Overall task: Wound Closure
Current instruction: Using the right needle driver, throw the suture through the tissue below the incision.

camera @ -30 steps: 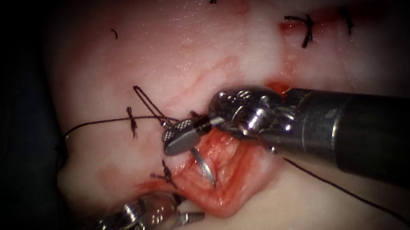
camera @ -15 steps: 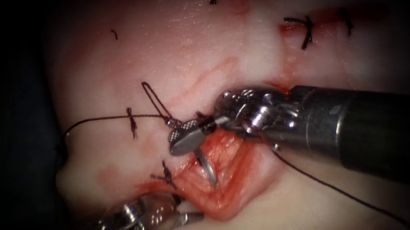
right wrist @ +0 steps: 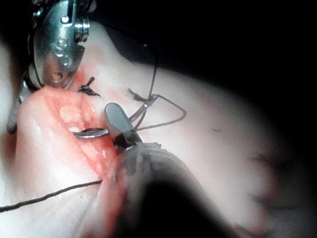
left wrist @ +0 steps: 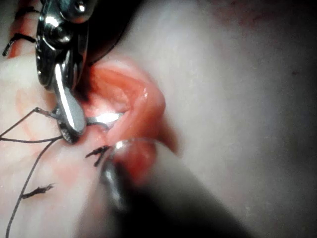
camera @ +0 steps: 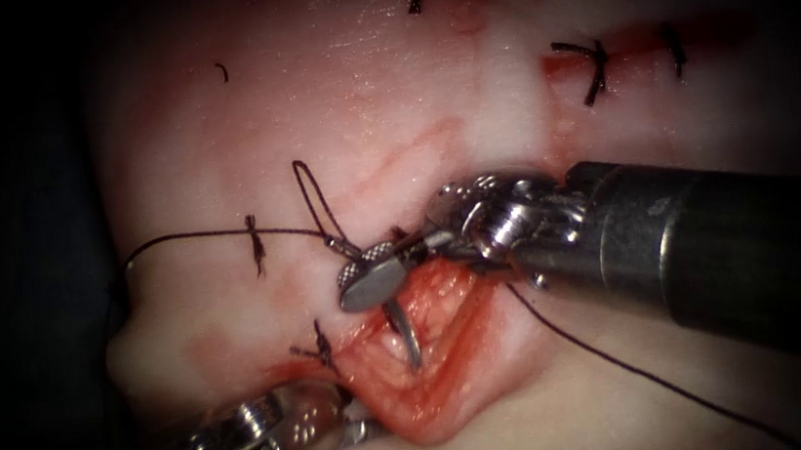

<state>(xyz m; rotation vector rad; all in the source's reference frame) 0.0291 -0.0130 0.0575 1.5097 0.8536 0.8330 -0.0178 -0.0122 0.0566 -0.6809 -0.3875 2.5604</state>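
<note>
Comparing with a second ago, the right tool has slid toward the right of the cut and sits slightly lower, and the needle it carries has gone with it. Its jaws are closed on the needle near the upper end of the curve. The rest of the curve runs down from the jaws into the open cut, where the tip rests against the raw floor; whether the tip is buried there I cannot tell. The small thread loop up and left of the cut has drifted right as well, so the thread is being carried along with the needle.

The left tool sits at the lower left edge of the cut, pressed in closer to the lip than before. Whether it holds the tissue I cannot tell.

Around the cut, a finished stitch lies to its left and another knot sits at its left lip. Further stitches lie well above and right. A long strand trails off lower right, under the right tool's shaft, which crowds the cut's right side.
</note>
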